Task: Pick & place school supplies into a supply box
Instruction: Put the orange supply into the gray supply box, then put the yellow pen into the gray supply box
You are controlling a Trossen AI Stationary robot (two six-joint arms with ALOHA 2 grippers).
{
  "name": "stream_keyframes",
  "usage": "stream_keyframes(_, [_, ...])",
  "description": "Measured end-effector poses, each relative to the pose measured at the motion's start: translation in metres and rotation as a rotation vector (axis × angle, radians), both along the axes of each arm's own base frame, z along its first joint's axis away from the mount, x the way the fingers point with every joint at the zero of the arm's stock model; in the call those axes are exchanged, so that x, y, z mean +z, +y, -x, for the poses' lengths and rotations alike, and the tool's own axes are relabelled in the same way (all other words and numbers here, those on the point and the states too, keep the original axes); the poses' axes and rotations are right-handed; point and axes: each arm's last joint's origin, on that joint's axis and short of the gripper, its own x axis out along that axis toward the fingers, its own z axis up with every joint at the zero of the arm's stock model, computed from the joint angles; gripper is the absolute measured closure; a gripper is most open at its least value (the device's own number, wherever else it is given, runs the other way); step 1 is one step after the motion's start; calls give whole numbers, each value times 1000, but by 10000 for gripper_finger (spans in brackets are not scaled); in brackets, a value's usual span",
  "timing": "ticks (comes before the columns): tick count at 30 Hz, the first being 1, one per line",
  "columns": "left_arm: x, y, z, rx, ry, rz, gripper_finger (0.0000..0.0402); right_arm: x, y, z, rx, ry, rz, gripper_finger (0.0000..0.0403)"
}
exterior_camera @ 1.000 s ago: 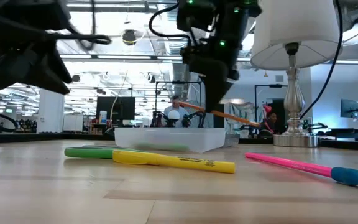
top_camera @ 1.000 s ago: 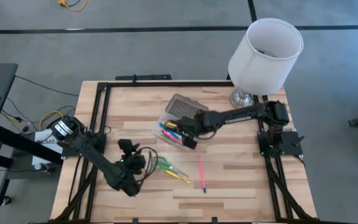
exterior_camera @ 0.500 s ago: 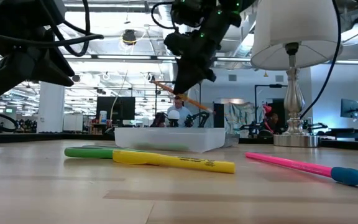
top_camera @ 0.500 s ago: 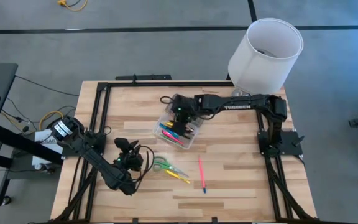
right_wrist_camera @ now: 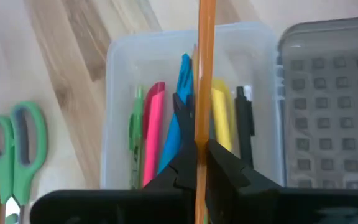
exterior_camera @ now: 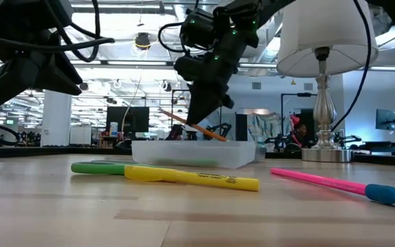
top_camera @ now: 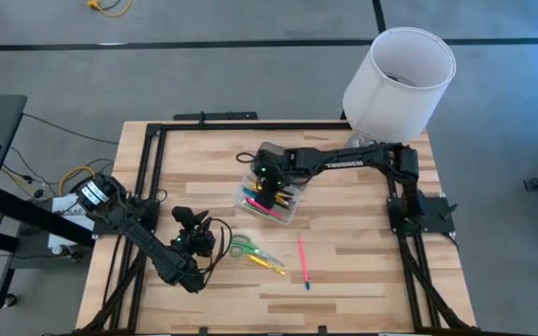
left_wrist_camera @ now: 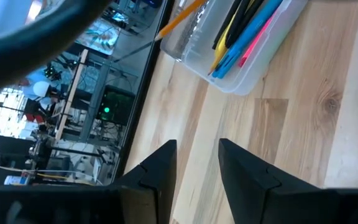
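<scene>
One orange pencil (right_wrist_camera: 203, 74) is clamped between the right gripper (right_wrist_camera: 199, 155) fingers, held above the supply box (top_camera: 271, 194) and tilted along its length, presumably so it can drop in parallel to the pens already inside. The clear box sits mid-tabletop (top_camera: 362, 271) with its grey dotted lid (right_wrist_camera: 328, 93) hinged open to one side, leaving the tray clear. Nearer the front edge, green-handled scissors (top_camera: 247, 248), a yellow marker (exterior_camera: 190, 177) and a pink pen (top_camera: 302, 261) lie apart from the box, not yet packed. The left gripper (left_wrist_camera: 194, 165) hovers near the scissors with fingers parted, holding nothing, likely ready for them.
</scene>
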Motion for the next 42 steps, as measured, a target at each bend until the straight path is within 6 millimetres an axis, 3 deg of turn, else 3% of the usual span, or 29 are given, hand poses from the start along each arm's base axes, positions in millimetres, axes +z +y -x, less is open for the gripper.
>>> stream_keyframes(15, [0,0,0,0,1,0,288,-1,1,3,3,33,-6,345])
stream_keyframes(23, [0,0,0,0,0,1,288,-2,1,5,42,59,10,340])
stream_keyframes(28, [1,0,-1,-32,-21,-38,288,12,4,9,105,27,50,340])
stream_keyframes(34, [2,0,-2,-55,-31,-66,288,33,26,11,184,-29,157,340])
stream_keyframes(42, [2,0,-2,-57,-32,-69,288,59,74,18,333,-99,291,340])
